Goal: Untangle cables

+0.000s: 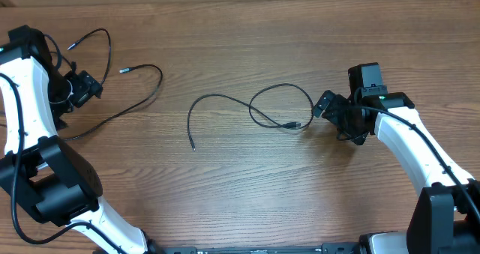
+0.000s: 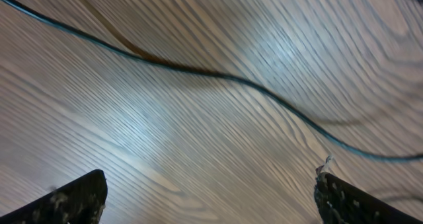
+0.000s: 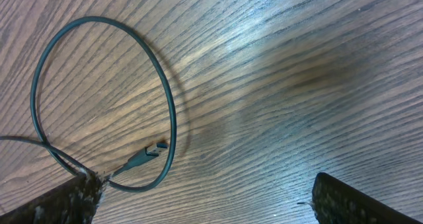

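One thin black cable (image 1: 225, 100) lies mid-table with a loop and a plug end (image 1: 292, 124); in the right wrist view the loop (image 3: 168, 105) and its plug (image 3: 147, 156) lie by the left finger. A second thin black cable (image 1: 139, 97) with silver-tipped ends lies at the left; it crosses the left wrist view (image 2: 264, 92). My right gripper (image 1: 326, 106) is open and empty, just right of the loop. My left gripper (image 1: 84, 85) is open and empty above the left cable.
The wooden table (image 1: 247, 186) fills the view. The white arm links stand along the left (image 1: 22, 112) and right (image 1: 420, 145) sides. Thicker black robot wiring (image 1: 45, 48) hangs at the left arm.
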